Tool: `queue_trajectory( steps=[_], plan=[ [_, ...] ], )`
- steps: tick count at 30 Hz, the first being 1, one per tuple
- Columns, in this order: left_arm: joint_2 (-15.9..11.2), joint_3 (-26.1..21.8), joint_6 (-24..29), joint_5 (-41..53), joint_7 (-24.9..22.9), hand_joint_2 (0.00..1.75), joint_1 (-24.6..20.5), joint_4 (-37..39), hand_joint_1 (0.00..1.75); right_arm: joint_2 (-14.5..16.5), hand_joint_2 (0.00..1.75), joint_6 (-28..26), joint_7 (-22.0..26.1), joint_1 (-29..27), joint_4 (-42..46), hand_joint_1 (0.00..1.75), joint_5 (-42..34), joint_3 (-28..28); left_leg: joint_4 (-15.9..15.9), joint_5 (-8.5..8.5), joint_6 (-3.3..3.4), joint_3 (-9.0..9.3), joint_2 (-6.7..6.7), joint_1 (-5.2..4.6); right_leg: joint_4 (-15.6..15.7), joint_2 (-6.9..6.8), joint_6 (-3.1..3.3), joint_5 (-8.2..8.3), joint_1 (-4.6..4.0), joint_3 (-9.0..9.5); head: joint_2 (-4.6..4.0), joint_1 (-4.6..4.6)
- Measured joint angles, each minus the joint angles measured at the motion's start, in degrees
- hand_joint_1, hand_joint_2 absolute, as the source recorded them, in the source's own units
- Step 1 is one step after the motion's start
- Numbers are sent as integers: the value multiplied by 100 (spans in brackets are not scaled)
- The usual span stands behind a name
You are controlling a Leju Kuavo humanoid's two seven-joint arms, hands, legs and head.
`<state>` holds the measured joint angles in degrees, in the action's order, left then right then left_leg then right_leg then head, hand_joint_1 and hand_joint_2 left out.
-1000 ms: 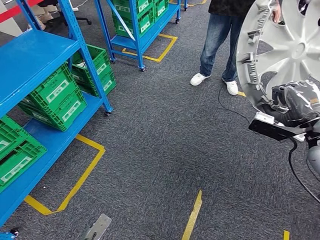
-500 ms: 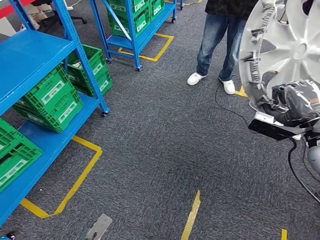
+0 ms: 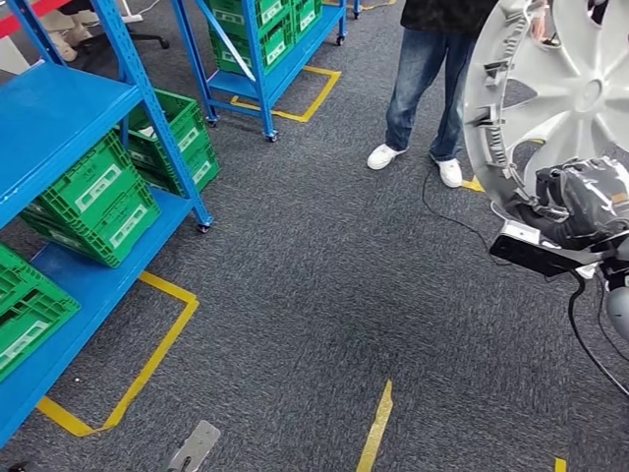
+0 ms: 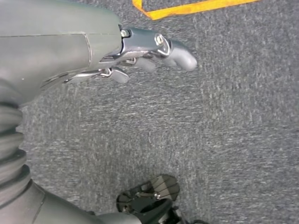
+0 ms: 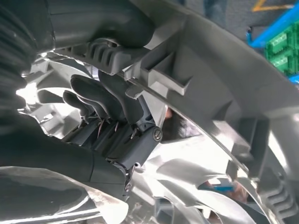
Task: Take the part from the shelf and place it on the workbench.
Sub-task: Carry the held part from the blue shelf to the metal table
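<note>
The right hand (image 3: pixel 575 202) grips the silver hubcap (image 3: pixel 552 93) at its rim, upright at the right. It seems light, stiff plastic with brittle clips. The left hand (image 4: pixel 141 53) hangs open, holding nothing.

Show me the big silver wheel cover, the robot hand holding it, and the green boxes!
wheel cover (image 3: pixel 586 93), head view, on its hub.
right hand (image 3: pixel 575 202), head view, on its wrapped back.
green crates (image 3: pixel 100 197), head view, on one crate's labelled side.
</note>
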<state>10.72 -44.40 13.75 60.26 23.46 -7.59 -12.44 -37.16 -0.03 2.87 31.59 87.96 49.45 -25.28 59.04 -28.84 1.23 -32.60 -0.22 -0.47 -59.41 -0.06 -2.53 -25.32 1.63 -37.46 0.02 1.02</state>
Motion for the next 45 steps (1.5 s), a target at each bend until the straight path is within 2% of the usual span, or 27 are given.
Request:
queue_trajectory(
  steps=[2,3,6,7,8,10,12,14,16,18,21,22,23,24,26,28,31,33,34,36,37,38,39,42,43,44,45],
  plan=[
    [-3,1,1,0,-1,175,-5,0,0,-1,175,-1,-5,-6,1,175,6,9,169,-110,-39,-58,2,6,7,5,74,-38,6,40,0,-15],
    [-5,1,1,0,-1,175,-10,0,0,-1,175,-1,-7,-4,1,175,8,15,415,-224,-59,-176,2,10,12,4,111,-60,8,71,0,-23],
    [-5,3,-2,0,-1,175,4,0,0,0,175,-1,-7,-27,2,175,9,19,1516,-550,-76,-807,2,14,13,11,177,-139,-19,157,0,-34],
    [-5,3,-4,0,-1,175,15,0,0,0,175,-1,-7,-44,2,175,9,17,1682,-514,-63,-946,2,12,12,18,184,-169,-34,196,0,-34],
    [-5,3,-7,0,-1,175,23,0,0,0,175,-1,-8,-58,2,175,9,16,1638,-365,-35,-988,1,6,13,28,187,-202,-51,244,0,-35],
    [-5,3,-11,0,-1,175,27,0,0,0,175,-1,-7,-68,2,175,10,23,1014,154,82,-817,-5,-34,20,43,188,-278,-85,361,0,-34],
    [-20,3,-11,0,-1,175,25,0,0,0,175,-3,-8,-56,2,175,10,34,391,461,235,-576,-7,-94,38,51,158,-346,-109,444,0,-15],
    [-27,3,-11,-1,-1,175,23,0,0,-1,175,-5,-9,-60,2,175,12,41,116,413,324,-443,2,-134,46,56,91,-339,-100,468,0,-3],
    [-14,3,-11,-1,-1,175,23,0,0,-3,175,-4,-8,-81,3,175,12,48,-56,365,339,-321,7,-123,3,53,31,-323,-84,457,0,-7],
    [-10,2,-11,-2,-1,175,17,0,0,-9,175,-3,-1,-72,4,175,12,53,-138,354,338,-203,4,-88,-284,47,-12,-443,-80,302,-1,12],
    [1,2,-11,-7,-1,175,14,0,0,-13,175,-3,10,-78,4,175,12,54,-151,277,328,-110,-4,-73,-1238,44,-86,-766,-58,-324,0,28],
    [7,2,-11,-7,-1,175,24,0,0,-13,175,-3,10,-91,4,175,12,54,-149,238,315,-70,-6,-71,-1412,41,-113,-770,-46,-492,0,27],
    [11,2,-11,-7,-1,175,34,0,0,-13,175,-3,10,-98,4,175,12,54,-146,196,296,-21,-7,-66,-1389,36,-137,-662,-33,-564,0,27],
    [15,2,-11,-7,-1,175,42,0,0,-13,175,-2,10,-99,4,175,12,57,-139,145,272,40,-7,-56,-1151,27,-160,-441,-17,-523,0,27],
    [17,2,-11,-7,-1,175,40,0,0,-12,175,-2,11,-97,2,175,12,59,-114,27,204,158,-6,-39,-434,2,-194,27,-4,-284,-1,31],
    [17,2,-11,-7,-1,175,26,0,0,-19,175,0,14,-89,1,175,14,57,-91,-53,131,173,1,-41,15,-6,-123,124,-30,-82,-1,43],
    [17,3,-8,-5,3,175,28,0,0,-30,175,1,19,-124,12,175,21,69,-64,-93,56,138,7,-48,82,13,51,45,-44,-12,0,29],
    [20,3,-4,-4,5,175,24,0,0,-36,175,1,19,-152,18,175,24,88,301,-92,19,-59,3,-45,96,16,119,-5,-28,62,0,17],
    [22,3,-3,-4,5,175,24,0,0,-39,175,1,19,-163,20,175,25,94,651,-131,8,-273,2,-43,104,15,149,-39,-24,107,0,11],
    [25,3,-2,-4,6,175,45,0,0,-39,175,2,19,-184,19,175,25,93,1385,-352,-9,-775,2,-40,107,17,189,-126,-29,198,0,4],
    [27,3,-2,-4,6,175,61,0,0,-39,175,3,20,-201,19,175,25,91,1593,-457,-16,-968,3,-39,107,22,195,-176,-36,256,0,4],
    [28,3,-2,-4,6,175,73,0,0,-39,175,3,20,-215,19,175,25,91,1627,-478,-17,-1081,3,-38,107,30,196,-230,-45,327,0,3],
    [30,3,-2,-4,6,175,79,0,0,-39,175,3,20,-225,20,175,24,91,1471,-371,-3,-1103,2,-40,107,37,195,-288,-59,411,0,2],
    [17,3,-2,-4,5,175,83,0,0,-37,175,4,20,-222,19,175,24,89,417,461,157,-870,-10,-93,119,56,173,-472,-93,638,0,6],
    [9,3,-2,-4,4,175,84,0,0,-35,175,4,20,-215,18,175,24,86,170,629,205,-800,-10,-123,127,65,146,-525,-94,679,0,12],
    [0,3,-2,-3,2,175,85,0,0,-34,175,5,22,-211,19,175,25,85,24,698,240,-762,-7,-152,124,74,112,-555,-88,710,0,14],
    [-3,3,-1,-2,-1,175,81,0,0,-33,175,5,24,-211,21,175,26,88,-23,643,256,-720,2,-171,124,82,67,-567,-85,755,0,10]
  ],
)
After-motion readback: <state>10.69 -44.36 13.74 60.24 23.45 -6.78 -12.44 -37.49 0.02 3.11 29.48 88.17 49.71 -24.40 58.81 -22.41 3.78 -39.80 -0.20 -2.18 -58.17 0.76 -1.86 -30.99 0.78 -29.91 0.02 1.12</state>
